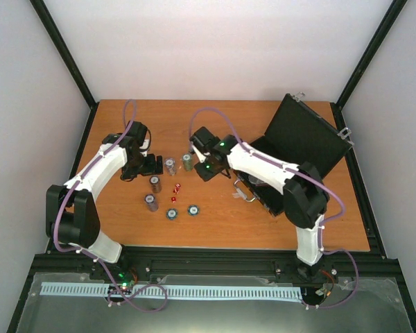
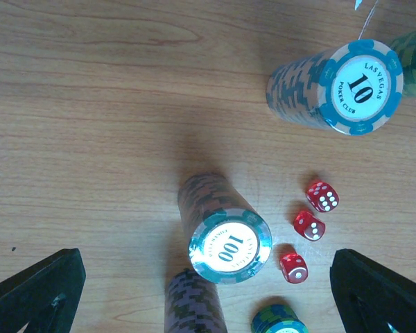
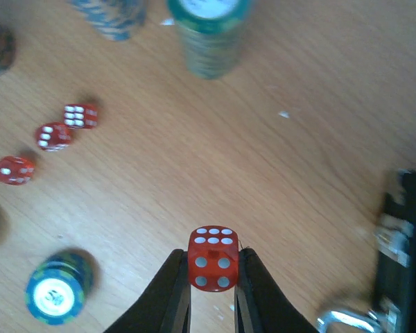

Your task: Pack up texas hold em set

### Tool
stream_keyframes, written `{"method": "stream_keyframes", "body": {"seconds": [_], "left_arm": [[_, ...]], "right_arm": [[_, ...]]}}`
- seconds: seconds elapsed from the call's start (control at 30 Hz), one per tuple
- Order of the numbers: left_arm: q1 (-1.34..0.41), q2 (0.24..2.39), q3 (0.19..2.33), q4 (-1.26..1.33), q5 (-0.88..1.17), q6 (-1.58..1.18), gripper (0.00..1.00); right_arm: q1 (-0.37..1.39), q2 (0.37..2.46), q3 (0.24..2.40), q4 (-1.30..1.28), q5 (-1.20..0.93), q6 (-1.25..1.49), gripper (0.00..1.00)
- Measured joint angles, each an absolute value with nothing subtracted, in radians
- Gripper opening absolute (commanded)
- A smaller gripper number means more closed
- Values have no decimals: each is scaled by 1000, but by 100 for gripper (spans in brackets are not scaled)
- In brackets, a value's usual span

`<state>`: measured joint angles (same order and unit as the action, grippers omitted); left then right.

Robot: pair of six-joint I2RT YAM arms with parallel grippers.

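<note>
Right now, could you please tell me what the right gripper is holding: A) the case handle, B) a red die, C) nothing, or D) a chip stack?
B: in the right wrist view, the right gripper pinches a red die between its two fingers.

Six chip stacks, four red dice, one open black case

The bench is smooth matt wood; the dice look glossy, translucent red plastic; the handle is shiny metal.
</note>
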<state>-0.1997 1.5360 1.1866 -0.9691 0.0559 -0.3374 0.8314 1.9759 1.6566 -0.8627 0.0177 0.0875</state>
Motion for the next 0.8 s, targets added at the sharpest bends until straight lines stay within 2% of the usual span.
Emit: {"method": "stream_keyframes", "body": {"seconds": [0.2,0.43,0.8], "left_arm": [[-200,1536,1187,-968,56,-337,100],[-200,1536,1187,-967,57,-337,100],[-200,1536,1187,-966,57,-337,100]], "right_arm": [[733,1876,1517,-861,107,120,3],[509,1794,1324,-855,210,180,3],[373,1769,1216,-815,237,256,3]]}}
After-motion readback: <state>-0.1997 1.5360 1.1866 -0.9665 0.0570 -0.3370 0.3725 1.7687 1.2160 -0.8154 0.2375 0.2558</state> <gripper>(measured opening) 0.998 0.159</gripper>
